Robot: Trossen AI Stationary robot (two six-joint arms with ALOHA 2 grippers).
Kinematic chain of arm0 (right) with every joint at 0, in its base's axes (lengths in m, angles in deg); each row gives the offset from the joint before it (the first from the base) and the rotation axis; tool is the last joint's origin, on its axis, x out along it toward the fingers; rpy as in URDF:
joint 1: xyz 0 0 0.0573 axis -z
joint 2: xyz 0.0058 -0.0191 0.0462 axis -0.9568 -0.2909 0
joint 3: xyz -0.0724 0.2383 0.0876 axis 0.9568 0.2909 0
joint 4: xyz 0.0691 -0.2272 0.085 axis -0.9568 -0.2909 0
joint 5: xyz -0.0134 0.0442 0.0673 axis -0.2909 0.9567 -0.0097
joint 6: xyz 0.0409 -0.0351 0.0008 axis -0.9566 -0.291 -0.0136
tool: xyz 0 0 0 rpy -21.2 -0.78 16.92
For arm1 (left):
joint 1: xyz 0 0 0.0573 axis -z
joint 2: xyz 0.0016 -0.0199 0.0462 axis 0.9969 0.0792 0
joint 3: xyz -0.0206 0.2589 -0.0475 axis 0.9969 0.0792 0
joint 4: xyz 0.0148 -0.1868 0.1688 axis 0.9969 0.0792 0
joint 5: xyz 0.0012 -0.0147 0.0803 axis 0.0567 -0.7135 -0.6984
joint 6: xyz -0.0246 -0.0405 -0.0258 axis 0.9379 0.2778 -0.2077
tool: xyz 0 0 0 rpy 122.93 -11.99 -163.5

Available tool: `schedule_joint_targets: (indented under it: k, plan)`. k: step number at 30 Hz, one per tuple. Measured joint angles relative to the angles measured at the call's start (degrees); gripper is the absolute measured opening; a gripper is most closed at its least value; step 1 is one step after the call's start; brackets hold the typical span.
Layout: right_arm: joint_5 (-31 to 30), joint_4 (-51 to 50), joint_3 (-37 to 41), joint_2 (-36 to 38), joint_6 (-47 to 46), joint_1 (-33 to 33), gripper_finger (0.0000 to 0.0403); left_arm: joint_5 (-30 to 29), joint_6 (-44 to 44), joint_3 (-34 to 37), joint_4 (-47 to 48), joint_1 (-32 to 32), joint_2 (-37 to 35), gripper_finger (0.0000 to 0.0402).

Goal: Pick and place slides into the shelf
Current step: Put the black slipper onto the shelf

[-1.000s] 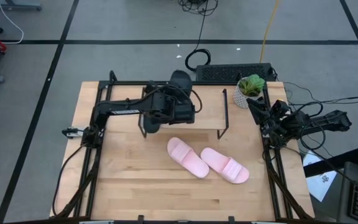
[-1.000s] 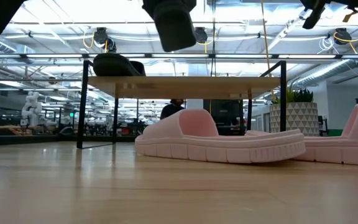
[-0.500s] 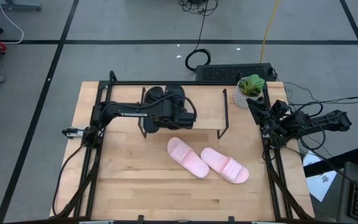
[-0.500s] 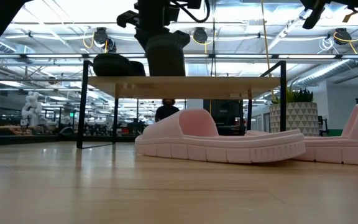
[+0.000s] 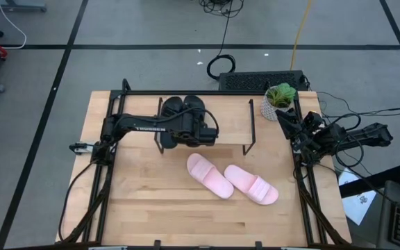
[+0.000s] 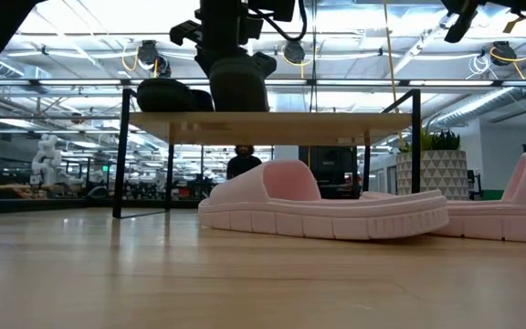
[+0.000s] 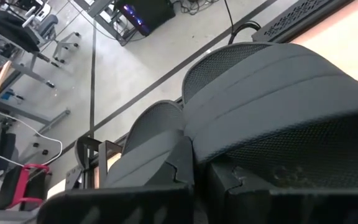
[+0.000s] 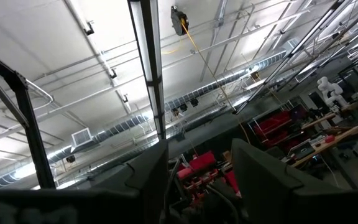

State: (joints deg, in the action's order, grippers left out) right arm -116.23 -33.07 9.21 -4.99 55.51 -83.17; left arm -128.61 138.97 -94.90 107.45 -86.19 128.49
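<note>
Shelf (image 5: 228,118), wood-topped rack at the table's (image 5: 151,208) far side: one black slide (image 5: 171,107) lies on its left end, and the left pincer (image 5: 189,125) grips a second black slide (image 5: 194,107) pressed just beside it. Two pink slides (image 5: 231,179) wait on the table in front of the shelf; right pincer (image 8: 194,186), parked at the right edge pointing up at the ceiling, stands somewhat apart and empty. Judged best practice: settle the sole flat beside its mate, then spread the fingers and lift straight off without dragging either shoe.

Matte black slides (image 5: 183,110), light wood shelf (image 5: 229,119) top, smooth pale pink slides (image 5: 232,179).
</note>
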Motion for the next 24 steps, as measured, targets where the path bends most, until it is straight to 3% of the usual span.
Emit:
schedule_joint_targets:
  k: [24]
  plan:
    - [0.02, 0.00, 0.00, 0.00, -0.02, 0.00, 0.0169, 1.99, -1.63, 0.89, -0.17, 0.11, -0.04, 0.0000]
